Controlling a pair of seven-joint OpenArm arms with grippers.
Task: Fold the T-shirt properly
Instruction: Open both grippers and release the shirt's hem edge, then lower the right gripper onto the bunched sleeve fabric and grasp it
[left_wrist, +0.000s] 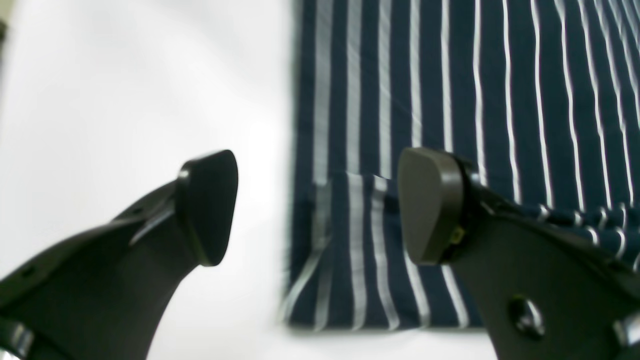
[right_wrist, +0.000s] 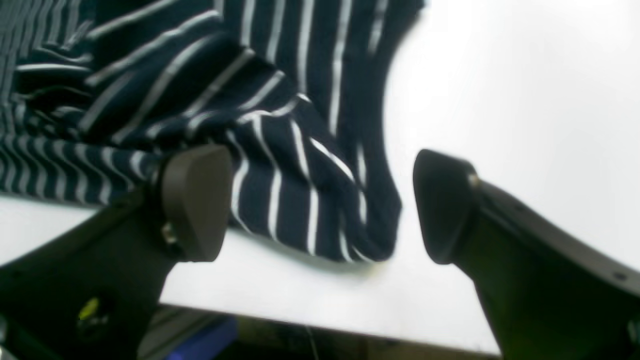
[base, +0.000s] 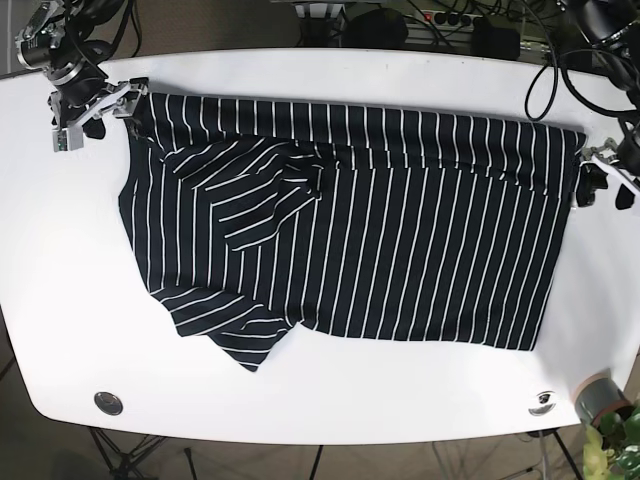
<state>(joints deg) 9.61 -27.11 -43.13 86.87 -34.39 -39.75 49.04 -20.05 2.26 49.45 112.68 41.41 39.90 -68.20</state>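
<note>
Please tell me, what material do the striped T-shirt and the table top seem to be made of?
T-shirt: it looks like soft knit fabric, maybe cotton jersey, matte navy with white stripes; it wrinkles and drapes in folds. Table: a hard, smooth white surface, perhaps laminate or painted board; it shows soft reflections in the wrist views.

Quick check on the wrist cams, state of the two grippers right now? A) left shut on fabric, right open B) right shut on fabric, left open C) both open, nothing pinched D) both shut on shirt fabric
C: the left gripper and the right gripper both show their fingers spread wide with a clear gap, and the T-shirt lies on the table below them, not clamped between the pads.
</note>
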